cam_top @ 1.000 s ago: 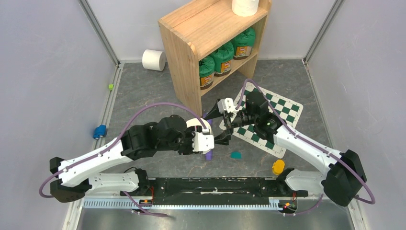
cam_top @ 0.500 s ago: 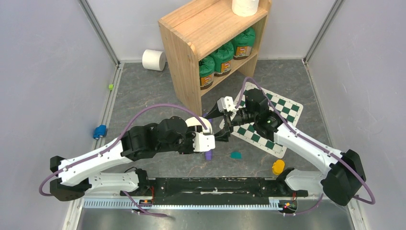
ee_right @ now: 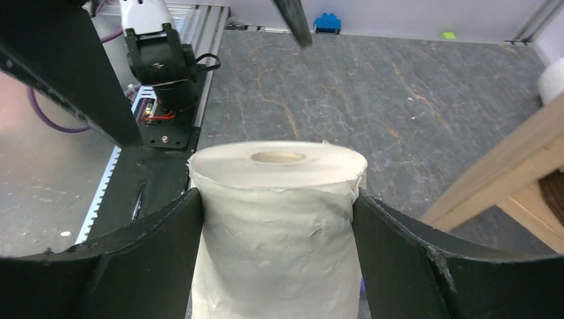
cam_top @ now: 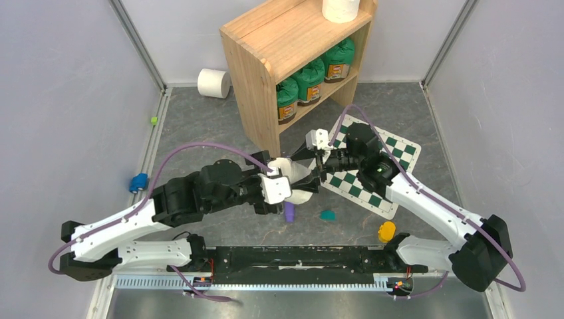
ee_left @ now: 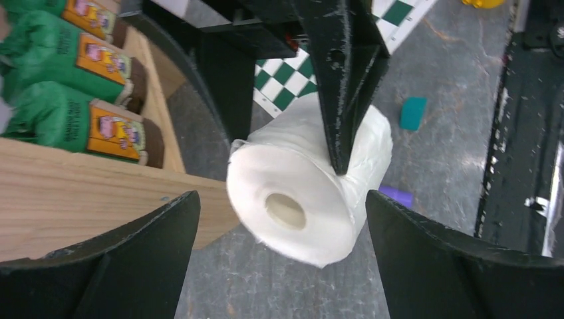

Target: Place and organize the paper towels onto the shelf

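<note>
Between the two arms, just in front of the shelf's (cam_top: 292, 33) near side panel, one paper towel roll (cam_top: 294, 178) is clamped in the right hand (ee_right: 277, 196). Its two black fingers (ee_right: 153, 252) press against opposite sides of the white paper. The open cardboard core faces the left wrist camera.

The left hand (ee_left: 281, 199) has its fingers wide apart, one on either side of the roll, with a clear gap at both sides. It touches nothing.

A second roll (cam_top: 340, 9) stands upright on the top board of the shelf, at its far end. A third roll (cam_top: 213, 83) lies on its side on the grey worktop (cam_top: 199, 133), behind the shelf and to its left, well apart from both arms.

Three green canisters (cam_top: 309, 80) with brown bases fill the lower tier side by side. Each carries an orange-and-yellow label with a small picture. The lettering is too small and blurred to read.

A green-and-white checkered board (cam_top: 392, 153) lies flat under the right arm. Small purple (cam_top: 289, 211), teal (cam_top: 327, 214), yellow (cam_top: 386, 232) and blue (cam_top: 138, 182) pieces lie scattered on the worktop. None bears readable writing.
</note>
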### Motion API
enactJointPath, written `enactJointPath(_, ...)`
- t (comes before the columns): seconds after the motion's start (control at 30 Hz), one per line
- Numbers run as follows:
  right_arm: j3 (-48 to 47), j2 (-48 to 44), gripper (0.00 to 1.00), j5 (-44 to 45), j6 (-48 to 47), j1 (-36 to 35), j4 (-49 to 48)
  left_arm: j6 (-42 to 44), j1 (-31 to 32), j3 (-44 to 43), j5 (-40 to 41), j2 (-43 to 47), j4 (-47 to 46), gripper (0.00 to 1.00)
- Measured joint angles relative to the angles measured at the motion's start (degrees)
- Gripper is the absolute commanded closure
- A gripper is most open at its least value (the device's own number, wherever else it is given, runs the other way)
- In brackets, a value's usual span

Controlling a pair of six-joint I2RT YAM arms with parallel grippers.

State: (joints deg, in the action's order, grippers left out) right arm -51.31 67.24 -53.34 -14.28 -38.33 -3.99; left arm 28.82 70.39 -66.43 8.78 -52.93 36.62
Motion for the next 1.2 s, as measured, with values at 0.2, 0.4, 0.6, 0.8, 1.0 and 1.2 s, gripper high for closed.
enactJointPath(0.2, -0.4, -2.4, 0.84, 2.2, 0.8, 2.1, 0.7, 0.0, 0.1, -1.0, 5.6, 1.9, -2.8, 0.0)
enactJointPath(0.4, -1.9, -2.9, 0.88, 3.1, 1.8, 3.6, 0.3, -1.7, -0.7, 0.6, 13.8, 4.1, -7.1, 0.0)
enactJointPath(0.6, -1.9, -2.8, 0.89, 2.7, 4.1, 3.7, -0.9, -15.2, -15.9, 6.1, 11.5, 4.7, -9.4, 0.0)
enactJointPath(0.8, -1.9, -2.8, 0.91, 2.9, 5.6, 3.7, -3.1, -31.7, -30.4, 10.3, 2.6, 5.9, -10.6, 0.0)
enactJointPath(1.0, -2.1, -3.6, 0.94, 4.3, 7.9, 3.7, -5.4, -40.6, -33.5, 13.7, 1.0, 7.0, -12.7, 0.0)
enactJointPath(1.2, -5.4, -4.2, 0.96, 5.9, 12.4, 3.7, -12.6, -44.5, -34.7, 20.7, 6.0, 10.5, -13.1, 0.0)
